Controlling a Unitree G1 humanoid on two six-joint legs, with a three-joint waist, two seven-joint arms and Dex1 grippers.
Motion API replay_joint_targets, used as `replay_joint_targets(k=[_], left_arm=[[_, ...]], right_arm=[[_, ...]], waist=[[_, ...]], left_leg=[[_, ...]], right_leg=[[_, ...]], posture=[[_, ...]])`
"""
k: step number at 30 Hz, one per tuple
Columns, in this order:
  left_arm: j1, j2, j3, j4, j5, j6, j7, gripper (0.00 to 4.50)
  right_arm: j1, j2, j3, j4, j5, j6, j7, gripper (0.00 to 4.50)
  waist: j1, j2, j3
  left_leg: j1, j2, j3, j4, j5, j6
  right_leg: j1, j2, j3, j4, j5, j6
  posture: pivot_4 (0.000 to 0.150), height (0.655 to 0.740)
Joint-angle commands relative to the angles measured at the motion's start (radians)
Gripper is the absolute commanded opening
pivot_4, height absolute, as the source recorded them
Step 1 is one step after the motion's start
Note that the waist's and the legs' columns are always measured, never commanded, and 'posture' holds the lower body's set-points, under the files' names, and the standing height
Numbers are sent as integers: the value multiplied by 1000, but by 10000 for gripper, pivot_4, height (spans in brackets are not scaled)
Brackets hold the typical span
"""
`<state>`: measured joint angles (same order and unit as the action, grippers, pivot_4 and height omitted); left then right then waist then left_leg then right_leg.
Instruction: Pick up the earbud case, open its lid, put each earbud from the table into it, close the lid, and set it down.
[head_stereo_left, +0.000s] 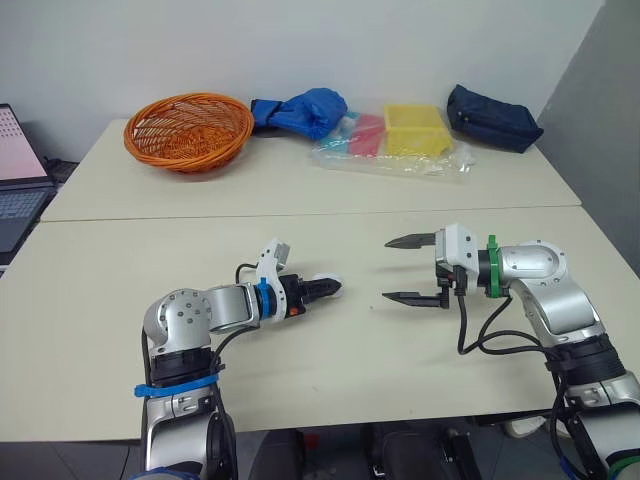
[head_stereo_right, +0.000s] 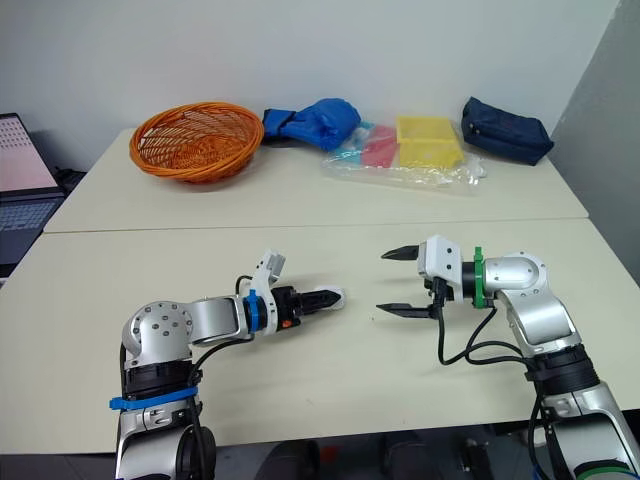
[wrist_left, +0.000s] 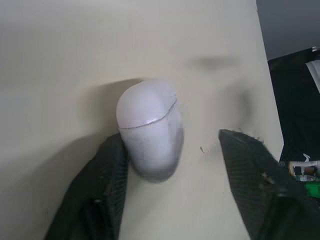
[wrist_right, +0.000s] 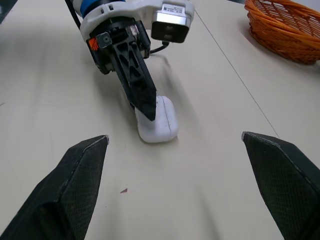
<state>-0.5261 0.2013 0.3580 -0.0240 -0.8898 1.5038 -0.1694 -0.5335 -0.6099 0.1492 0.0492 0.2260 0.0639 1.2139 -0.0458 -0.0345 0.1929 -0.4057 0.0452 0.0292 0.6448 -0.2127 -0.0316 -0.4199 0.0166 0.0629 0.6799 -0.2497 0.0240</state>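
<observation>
The case (wrist_left: 149, 127) is laid on the counter (head_stereo_left: 330, 380) inside the spread left tool (head_stereo_left: 325, 291); it is touched by one finger (wrist_left: 107, 185) in the left wrist view; the right tool (head_stereo_left: 387, 269) is spread nearby; a basket (head_stereo_left: 188, 130) is set well behind.

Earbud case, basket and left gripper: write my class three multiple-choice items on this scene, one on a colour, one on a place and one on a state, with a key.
1. What colour is the basket?
A. Green. B. Black. C. Orange.

2. Where is the earbud case?
A. In the basket. B. On the table, between the left gripper's fingers. C. On the floor.

3. How is the case's lid?
A. Shut. B. Swung open. C. Taken off.

Key:
1 C, its weave is orange.
2 B, the left wrist view shows it lying on the tabletop with a finger on each side.
3 A, only a thin seam shows between lid and body.
</observation>
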Motion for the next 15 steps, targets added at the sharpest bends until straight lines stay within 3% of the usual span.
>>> replay_joint_targets(k=[1, 3, 6, 10, 15], left_arm=[[36, 100, 55, -23, 38, 8, 4, 39702], [68, 172, 82, -48, 30, 20, -21, 44503], [125, 309, 121, -89, 13, -1, -99, 44503], [233, 490, 65, -142, 53, -197, -299, 44503], [451, 724, -23, -193, 335, -817, -663, 44503]], right_arm=[[-31, 7, -8, 32, -2, -40, -1, 45000], [-44, 15, -9, 79, -11, -64, -2, 45000], [-50, 8, -16, 131, -17, -104, 9, 45000], [-48, -13, -32, 160, -7, -126, 21, 45000], [-40, -44, -64, 168, 15, -126, 28, 45000]], waist=[[-9, 0, 0], [-22, -1, 0], [-46, -1, 0], [-44, -1, 0], [-34, -3, 1]], left_leg=[[1, 0, 0, 0, 0, 0], [6, 0, 0, -2, 0, 0], [9, 2, -1, -3, 0, 0], [8, 2, -1, -5, 0, 0], [4, 2, 1, -7, 0, -1]], right_leg=[[0, 0, 1, 0, 0, 0], [3, 1, 3, 1, 1, -1], [5, 4, 3, 1, 2, -3], [2, 5, 4, 1, 1, -5], [-1, -2, 5, -2, -2, -11]], posture=[[1500, 7400], [1500, 7400], [1500, 7400], [1500, 7400], [1500, 7400]])
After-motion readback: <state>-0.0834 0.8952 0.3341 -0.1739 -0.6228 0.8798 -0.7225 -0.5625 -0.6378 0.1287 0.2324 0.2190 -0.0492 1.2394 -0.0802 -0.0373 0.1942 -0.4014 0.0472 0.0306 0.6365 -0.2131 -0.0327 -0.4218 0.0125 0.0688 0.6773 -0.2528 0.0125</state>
